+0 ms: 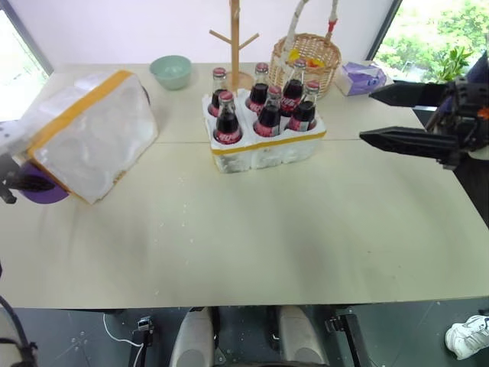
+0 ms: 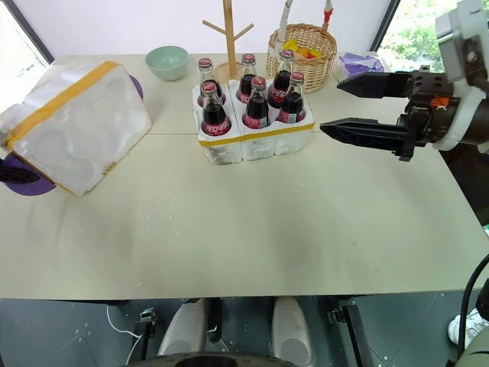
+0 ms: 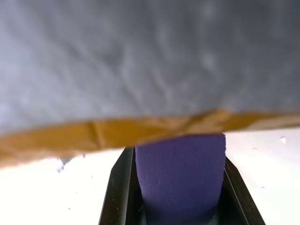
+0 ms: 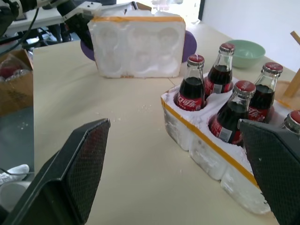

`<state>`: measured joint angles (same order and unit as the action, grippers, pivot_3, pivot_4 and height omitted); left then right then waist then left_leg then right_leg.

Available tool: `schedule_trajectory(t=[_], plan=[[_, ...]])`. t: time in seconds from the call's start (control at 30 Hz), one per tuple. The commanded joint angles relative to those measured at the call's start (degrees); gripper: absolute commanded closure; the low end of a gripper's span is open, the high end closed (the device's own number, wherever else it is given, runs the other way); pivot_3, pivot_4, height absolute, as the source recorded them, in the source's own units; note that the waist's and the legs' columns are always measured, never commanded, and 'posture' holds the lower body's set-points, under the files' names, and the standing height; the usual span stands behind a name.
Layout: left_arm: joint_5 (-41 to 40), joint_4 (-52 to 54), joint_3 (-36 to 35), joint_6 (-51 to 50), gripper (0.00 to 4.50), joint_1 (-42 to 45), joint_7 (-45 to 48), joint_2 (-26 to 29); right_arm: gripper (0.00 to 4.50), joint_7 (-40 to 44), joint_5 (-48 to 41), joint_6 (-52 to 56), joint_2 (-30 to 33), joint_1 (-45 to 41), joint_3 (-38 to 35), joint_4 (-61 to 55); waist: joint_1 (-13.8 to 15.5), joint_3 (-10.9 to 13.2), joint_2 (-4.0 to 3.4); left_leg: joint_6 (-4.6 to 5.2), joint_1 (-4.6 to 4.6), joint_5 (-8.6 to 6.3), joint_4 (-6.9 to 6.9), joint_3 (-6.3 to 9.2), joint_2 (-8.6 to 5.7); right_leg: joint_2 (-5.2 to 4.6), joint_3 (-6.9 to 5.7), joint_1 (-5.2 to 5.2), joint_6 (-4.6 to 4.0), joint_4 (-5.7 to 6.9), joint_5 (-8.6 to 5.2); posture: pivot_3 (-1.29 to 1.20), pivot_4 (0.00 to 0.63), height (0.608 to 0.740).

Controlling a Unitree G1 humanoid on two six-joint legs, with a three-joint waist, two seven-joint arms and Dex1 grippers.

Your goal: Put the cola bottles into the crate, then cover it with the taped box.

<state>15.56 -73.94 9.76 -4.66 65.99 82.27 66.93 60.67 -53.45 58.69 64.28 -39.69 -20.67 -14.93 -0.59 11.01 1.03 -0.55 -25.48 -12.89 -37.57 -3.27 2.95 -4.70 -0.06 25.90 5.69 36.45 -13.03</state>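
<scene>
Styrofoam crate: the crate (image 1: 263, 145), a low white block with a thin yellow band, stands on the cream surface (image 1: 252, 237) near its far middle.
Cola bottles: six cola bottles (image 1: 269, 112) with red caps and red labels stand upright in the crate's holes, in two rows of three.
Taped box: the taped box (image 1: 90, 131), white with a wide yellow-orange band, sits tilted at the left side of the surface, well apart from the crate; its moulded underside faces the crate.
Purple plate: a purple plate (image 1: 44, 191) is held up at the box's left edge and shows beside it.
Left gripper: the left gripper (image 3: 180, 187) is at the box's left lower edge; its black fingers (image 3: 119, 187) are closed on the purple plate, just below the box's taped rim.
Right gripper: the right gripper (image 2: 359, 107) hovers above the surface to the right of the crate, clear of it; its fingers (image 2: 367, 131) are spread wide and hold nothing.
Background items: a green bowl (image 1: 170, 71), a wooden peg stand (image 1: 234, 38), a wicker basket (image 1: 309, 57) and a purple pack (image 1: 361, 77) stand behind the crate.
</scene>
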Motion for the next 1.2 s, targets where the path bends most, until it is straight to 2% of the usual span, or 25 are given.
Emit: schedule_trajectory(t=[0.03,0.17,0.23,0.3,0.4,0.57,0.8,1.0,1.2], plan=[[-2.4,2.8,-3.4,4.8,4.1,1.1,-4.2,0.9,0.0,0.4,0.6,-1.6,1.5,1.0,-1.2,-0.6,0.0,0.0,0.01,0.0,-0.01,0.0,-0.02,0.0,0.0,0.0,0.0,0.0,0.0,0.0,0.0,0.0,0.15,0.74],[-3.6,6.8,-6.8,14.0,4.1,-0.7,-19.3,-0.3,0.0,-1.7,2.0,-2.8,1.1,2.0,-1.8,-0.5,0.0,0.0,0.02,0.02,-0.03,-0.01,-0.15,0.02,0.01,-0.01,0.0,-0.02,0.01,0.06,0.0,0.0,0.15,0.74],[-4.1,8.5,-7.7,16.5,4.1,-1.3,-23.0,-0.7,0.0,-1.8,1.4,-2.7,1.1,2.4,-2.4,-0.4,0.0,0.0,0.03,0.02,-0.03,-0.01,-0.22,0.03,0.01,-0.01,0.0,-0.05,0.01,0.11,0.0,0.0,0.15,0.74],[-5.7,14.2,-10.1,19.9,4.1,-1.4,-29.5,-2.9,0.0,-2.4,1.1,-2.6,1.0,3.5,-3.1,-0.8,0.1,0.0,0.03,0.06,-0.03,-0.04,-0.32,0.04,0.0,-0.01,0.0,-0.08,0.01,0.19,0.01,0.0,0.15,0.74],[-3.1,22.9,-9.7,24.3,4.1,-1.3,-39.0,-5.6,0.0,-3.5,0.4,-2.5,0.4,4.3,-3.7,-1.3,0.6,0.1,0.21,0.06,-0.05,-0.04,-0.46,0.1,0.0,-0.01,0.0,-0.12,0.03,0.3,0.01,0.0,0.15,0.74],[-1.2,32.4,-8.5,21.0,4.1,2.3,-47.8,-13.3,0.0,-5.7,-0.3,-2.6,-0.8,4.5,-3.4,-1.5,1.2,0.1,0.22,0.06,0.01,-0.04,-0.51,0.1,-0.03,0.0,0.01,-0.18,0.07,0.37,0.04,0.0,0.15,0.74],[9.4,40.6,-0.4,21.6,4.1,4.3,-54.8,-21.5,0.0,-8.8,-2.1,-1.7,-1.5,7.0,-5.9,-3.4,1.3,0.1,0.22,0.06,0.03,-0.04,-0.56,0.11,-0.07,0.0,0.02,-0.22,0.1,0.41,0.04,0.0,0.15,0.74],[20.2,45.2,6.9,20.8,4.1,1.6,-59.0,-24.2,0.0,-11.7,-4.5,-0.7,-1.8,10.2,-9.0,-5.6,1.0,0.1,0.21,0.06,0.1,-0.03,-0.55,0.12,-0.06,0.02,0.04,-0.22,0.1,0.44,0.04,0.0,0.15,0.74],[31.5,50.3,12.7,14.4,4.1,-1.4,-59.1,-25.8,0.0,-15.1,-6.6,-0.3,-3.0,11.6,-11.4,-6.3,1.3,0.1,0.21,0.06,0.08,-0.03,-0.58,0.15,-0.06,0.03,0.04,-0.24,0.11,0.45,0.03,0.0,0.15,0.74]])
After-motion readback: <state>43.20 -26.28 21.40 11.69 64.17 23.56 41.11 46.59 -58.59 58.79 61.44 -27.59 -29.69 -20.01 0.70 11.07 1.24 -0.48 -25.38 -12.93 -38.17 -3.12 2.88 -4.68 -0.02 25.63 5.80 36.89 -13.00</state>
